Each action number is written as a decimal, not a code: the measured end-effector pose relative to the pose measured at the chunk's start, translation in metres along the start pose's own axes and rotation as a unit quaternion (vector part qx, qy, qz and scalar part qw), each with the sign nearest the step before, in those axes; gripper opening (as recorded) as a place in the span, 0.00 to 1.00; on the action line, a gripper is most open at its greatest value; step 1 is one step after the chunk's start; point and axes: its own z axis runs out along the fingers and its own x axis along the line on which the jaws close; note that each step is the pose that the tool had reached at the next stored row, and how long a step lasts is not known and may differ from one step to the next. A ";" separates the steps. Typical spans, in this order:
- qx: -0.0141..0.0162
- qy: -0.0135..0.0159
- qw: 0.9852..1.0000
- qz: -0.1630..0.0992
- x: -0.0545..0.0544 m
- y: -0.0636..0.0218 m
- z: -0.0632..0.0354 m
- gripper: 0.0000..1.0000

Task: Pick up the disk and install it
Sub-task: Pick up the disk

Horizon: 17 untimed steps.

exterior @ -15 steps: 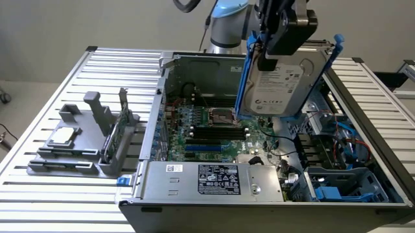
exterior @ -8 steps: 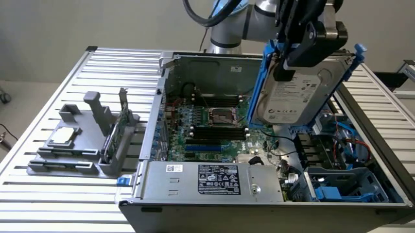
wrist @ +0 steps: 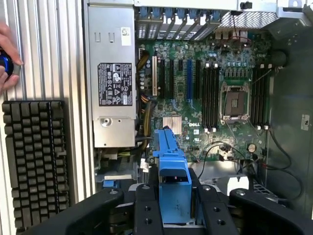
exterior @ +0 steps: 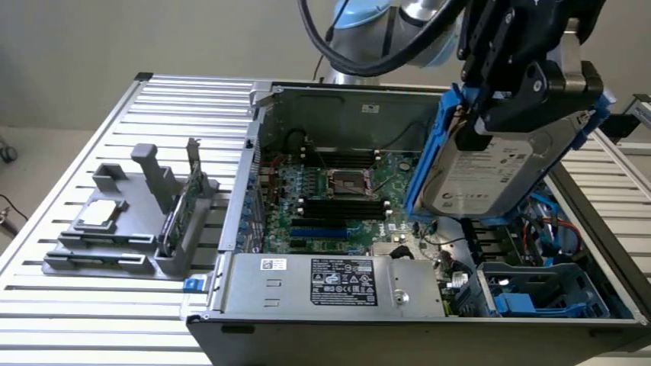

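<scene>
While the gripper (exterior: 521,103) clamps the disk (exterior: 493,174) tilted over the open PC case (exterior: 341,103), a slip could hit the motherboard (exterior: 336,191).

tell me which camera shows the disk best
The exterior view: the disk, clamped in the end effector above the open computer case, shows its white label, grey face and blue side rails. The wrist view shows one blue rail end-on between the end effector's black fingers.

We read "DELL" in white on the motherboard (wrist: 203,105), just beside its silver heatsink (wrist: 172,123). The labels on the power supply (wrist: 110,78) and the disk (exterior: 498,171) are illegible to us.
</scene>
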 end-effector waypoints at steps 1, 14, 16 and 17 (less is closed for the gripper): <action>0.000 0.000 1.000 0.000 0.003 -0.0019 -0.0002 0.33; 0.000 0.000 1.000 0.000 0.048 -0.0249 -0.0019 0.33; 0.000 0.000 1.000 0.000 0.055 -0.0286 -0.0022 0.33; 0.000 0.000 1.000 0.000 0.058 -0.0313 -0.0023 0.33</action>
